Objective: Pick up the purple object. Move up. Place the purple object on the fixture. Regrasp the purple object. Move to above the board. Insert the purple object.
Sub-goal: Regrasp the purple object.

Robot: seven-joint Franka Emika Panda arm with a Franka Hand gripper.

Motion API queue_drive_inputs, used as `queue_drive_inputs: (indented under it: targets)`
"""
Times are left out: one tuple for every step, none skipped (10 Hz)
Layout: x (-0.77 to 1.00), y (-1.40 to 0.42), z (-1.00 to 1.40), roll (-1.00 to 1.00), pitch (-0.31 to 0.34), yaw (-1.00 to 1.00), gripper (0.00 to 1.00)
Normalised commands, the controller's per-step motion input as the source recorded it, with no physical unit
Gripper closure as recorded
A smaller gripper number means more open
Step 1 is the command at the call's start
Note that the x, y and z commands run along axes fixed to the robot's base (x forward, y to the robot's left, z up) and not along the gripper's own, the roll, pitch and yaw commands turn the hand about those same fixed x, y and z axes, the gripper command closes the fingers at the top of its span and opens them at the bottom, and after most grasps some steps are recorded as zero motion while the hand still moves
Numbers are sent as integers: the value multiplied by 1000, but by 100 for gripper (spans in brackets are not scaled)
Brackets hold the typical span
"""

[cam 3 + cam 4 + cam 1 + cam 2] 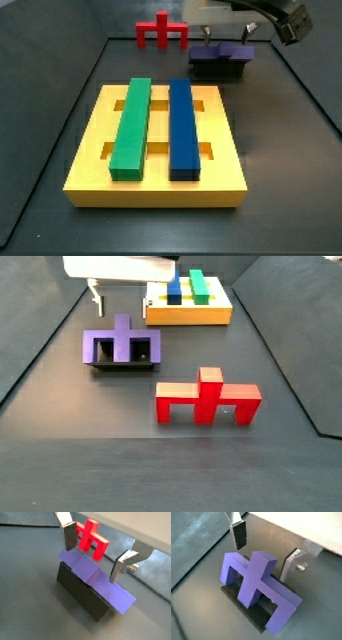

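The purple object (93, 579) is a flat piece with prongs. It rests on the dark fixture (77, 594) and also shows in a wrist view (254, 582) and in both side views (221, 52) (123, 346). My gripper (93, 561) is open and empty, just above the purple object, with one finger on each side and neither touching it. The gripper also shows in a wrist view (263, 558) and in both side views (230, 32) (120, 301). The yellow board (158, 175) holds a green bar (131, 125) and a blue bar (183, 125).
A red pronged piece (207, 398) stands upright on the dark floor beyond the fixture; it also shows in a wrist view (92, 539) and in a side view (162, 33). Raised walls edge the floor on both sides.
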Motion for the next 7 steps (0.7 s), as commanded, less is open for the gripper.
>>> queue_drive_inputs:
  targets:
    - [0, -9, -63, 1000, -34, 86, 0]
    - [0, 0, -489, 837, -106, 0, 0]
    - [194, 0, -483, 826, 0, 0, 0]
    - [140, -6, -374, 817, 0, 0, 0]
    - [123, -46, -57, 846, 40, 134, 0]
    - [149, -63, 3, 786, 0, 217, 0]
    - [214, -109, 54, 889, 6, 243, 0]
